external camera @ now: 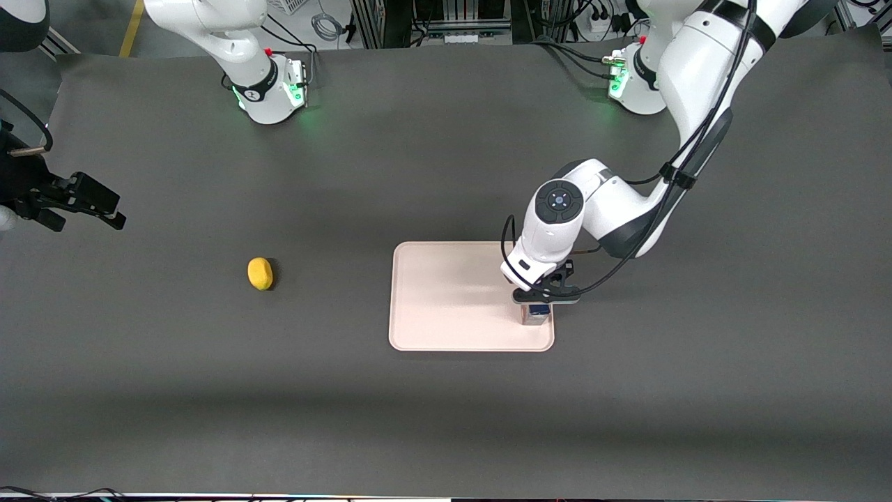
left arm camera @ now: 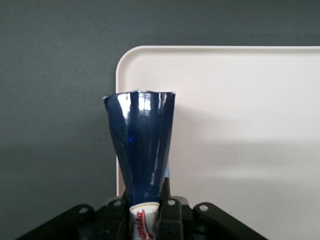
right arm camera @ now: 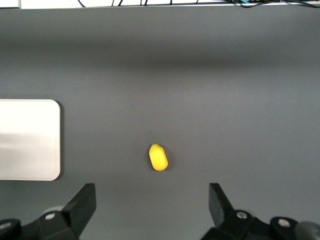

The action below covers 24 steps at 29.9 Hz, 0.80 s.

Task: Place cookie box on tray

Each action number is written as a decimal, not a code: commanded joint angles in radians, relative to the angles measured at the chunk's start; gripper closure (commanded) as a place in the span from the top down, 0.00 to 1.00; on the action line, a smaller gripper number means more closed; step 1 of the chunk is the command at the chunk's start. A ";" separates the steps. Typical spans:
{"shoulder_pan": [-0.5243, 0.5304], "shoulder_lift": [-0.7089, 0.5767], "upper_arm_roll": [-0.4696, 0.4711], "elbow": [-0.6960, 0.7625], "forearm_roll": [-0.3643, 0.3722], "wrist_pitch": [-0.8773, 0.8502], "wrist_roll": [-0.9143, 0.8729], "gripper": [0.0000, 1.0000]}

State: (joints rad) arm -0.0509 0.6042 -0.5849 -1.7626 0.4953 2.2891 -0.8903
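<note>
The pale pink tray [external camera: 453,300] lies flat on the dark table. My left gripper [external camera: 538,304] hangs over the tray's corner that is nearest the front camera and toward the working arm's end. It is shut on the dark navy cookie box [external camera: 536,315], which lies flat with its end toward the front camera. In the left wrist view the cookie box [left arm camera: 141,145] is pinched between the black fingers [left arm camera: 170,212] of the gripper [left arm camera: 144,215], its blue carton squeezed in at the grip. The tray's rim [left arm camera: 122,60] shows just past the box. Whether the box rests on the tray or hangs just above it cannot be told.
A small yellow lemon-like lump [external camera: 260,272] lies on the table toward the parked arm's end, well away from the tray; the lump [right arm camera: 158,157] also shows in the right wrist view. Dark grey mat surrounds the tray.
</note>
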 commanded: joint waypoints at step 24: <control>0.048 -0.463 0.264 0.416 -0.412 -0.826 0.819 1.00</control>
State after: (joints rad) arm -0.0010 0.2142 -0.4512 -1.3677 0.1709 1.5433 -0.2258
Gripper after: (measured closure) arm 0.000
